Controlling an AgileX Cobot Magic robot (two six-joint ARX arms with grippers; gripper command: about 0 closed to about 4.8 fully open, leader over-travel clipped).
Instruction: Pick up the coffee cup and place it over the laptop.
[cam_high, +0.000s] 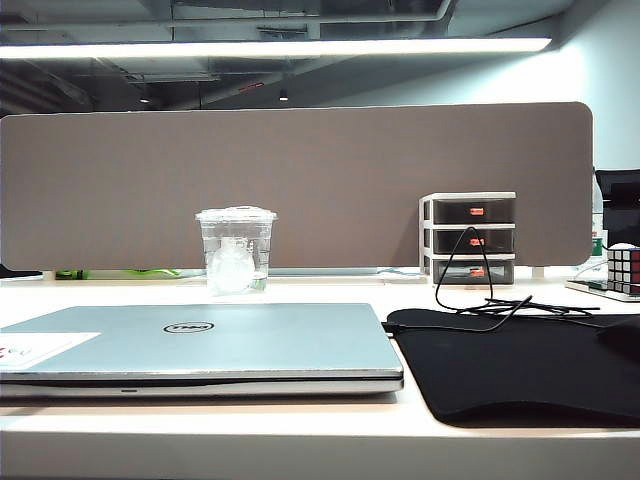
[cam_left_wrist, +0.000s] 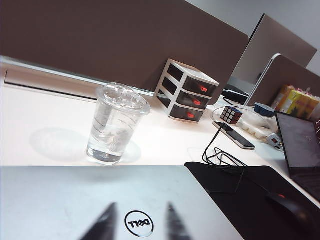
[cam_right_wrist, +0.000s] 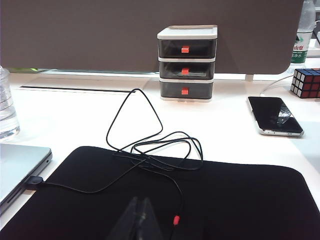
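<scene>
**Cup standing behind the laptop, both tools hanging back**

The coffee cup (cam_high: 236, 250) is standing upright on the white table (cam_high: 330, 440), just behind the shut laptop (cam_high: 200, 345). It is not touching the laptop. Nothing is holding it.

The left tool (cam_left_wrist: 137, 227) is hanging back in front of the laptop. Its two fingers (cam_left_wrist: 102, 225) are standing apart with a gap between them, and they are holding nothing.

The right tool (cam_right_wrist: 139, 220) is hanging back in front of the black mouse mat (cam_right_wrist: 240, 200). Its fingers are pressing together with nothing between them.

A small drawer box (cam_high: 468, 238) is sitting by the brown wall. A puzzle cube (cam_right_wrist: 306, 82) and a phone (cam_right_wrist: 274, 116) are lying farther off.
</scene>
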